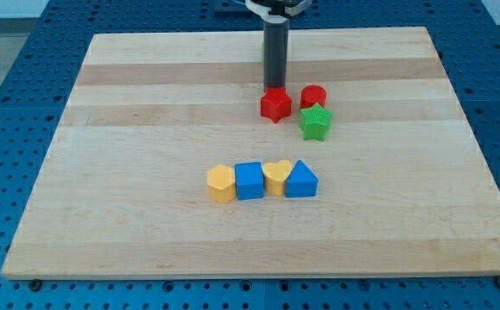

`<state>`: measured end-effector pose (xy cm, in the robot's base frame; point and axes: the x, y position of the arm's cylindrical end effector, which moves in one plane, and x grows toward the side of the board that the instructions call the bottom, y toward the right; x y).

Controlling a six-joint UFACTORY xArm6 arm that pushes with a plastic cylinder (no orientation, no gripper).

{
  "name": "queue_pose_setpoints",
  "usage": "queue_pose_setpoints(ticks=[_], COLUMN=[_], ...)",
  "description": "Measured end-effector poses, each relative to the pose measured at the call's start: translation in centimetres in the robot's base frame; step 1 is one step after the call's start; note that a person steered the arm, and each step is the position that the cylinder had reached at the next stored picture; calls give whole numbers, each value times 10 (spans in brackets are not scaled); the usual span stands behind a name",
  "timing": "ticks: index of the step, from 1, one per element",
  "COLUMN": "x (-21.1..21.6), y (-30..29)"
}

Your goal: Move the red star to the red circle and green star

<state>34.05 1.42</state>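
The red star (275, 105) lies on the wooden board (146, 129), above the view's centre. My tip (274, 88) stands right at its top edge, touching or nearly touching it. The red circle (313, 96) lies just to the star's right with a small gap. The green star (315, 122) sits directly below the red circle, touching or almost touching it, and to the lower right of the red star.
A row of blocks lies below the centre: a yellow hexagon (221, 183), a blue cube (250, 181), a yellow heart (275, 176) and a blue triangle (301, 180), side by side. A blue perforated table (9, 129) surrounds the board.
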Motion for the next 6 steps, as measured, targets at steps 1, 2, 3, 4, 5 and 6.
queue_pose_setpoints(ticks=[1, 2, 3, 4, 5, 6], x=[0, 2, 12, 19, 22, 30], y=[-18, -29, -32, -23, -19, -19])
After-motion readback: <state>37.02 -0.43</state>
